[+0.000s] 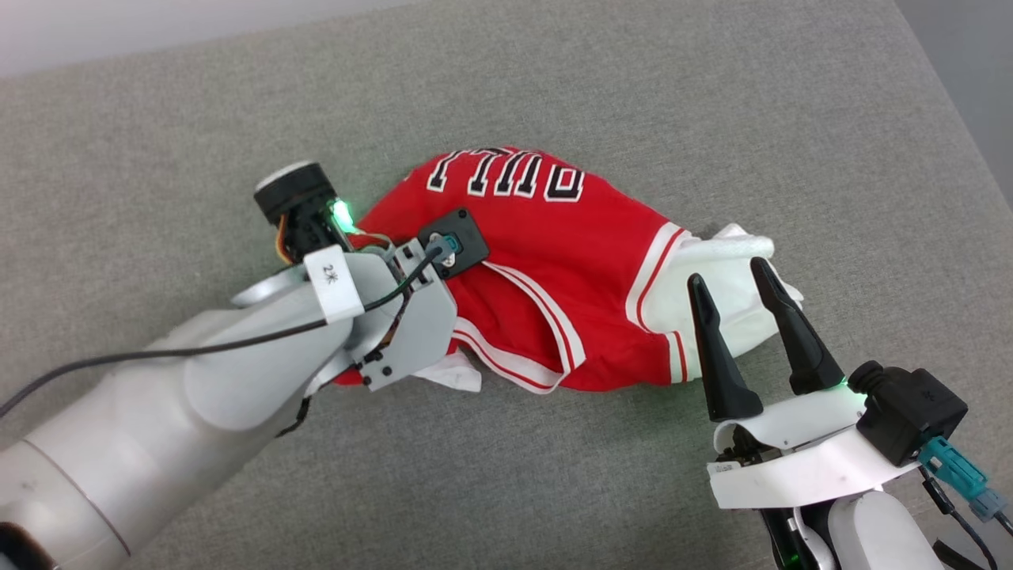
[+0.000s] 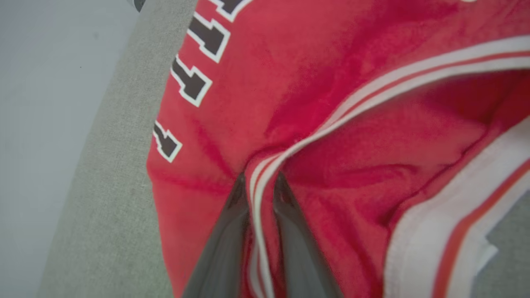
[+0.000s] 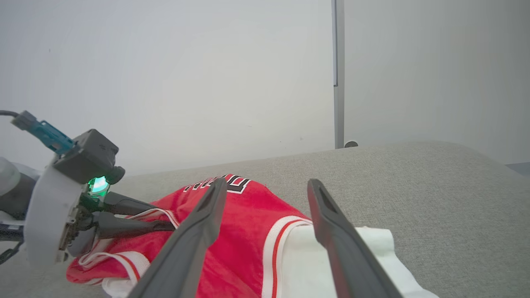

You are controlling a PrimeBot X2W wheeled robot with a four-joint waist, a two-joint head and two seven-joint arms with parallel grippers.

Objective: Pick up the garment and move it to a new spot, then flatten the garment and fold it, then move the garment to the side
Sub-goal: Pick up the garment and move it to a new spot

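The garment (image 1: 570, 261), a red jersey with black white-edged lettering, lies crumpled on the grey padded surface (image 1: 712, 103). Its white sleeve (image 1: 712, 277) sticks out to the right. My left arm (image 1: 237, 380) reaches in from the lower left, and its wrist hides the fingers in the head view. In the left wrist view my left gripper (image 2: 257, 180) is shut on the garment's (image 2: 314, 82) white-striped trim (image 2: 372, 82). The right wrist view shows the same pinch by the left gripper (image 3: 172, 225) on the garment (image 3: 248, 223). My right gripper (image 1: 728, 271) is open, its fingertips over the white sleeve, holding nothing.
The grey surface stretches well beyond the garment on all sides. Its far edge runs along the top left, with a pale wall (image 1: 119, 32) behind it, and its right edge shows at the upper right. A pale upright post (image 3: 337, 74) stands behind the surface.
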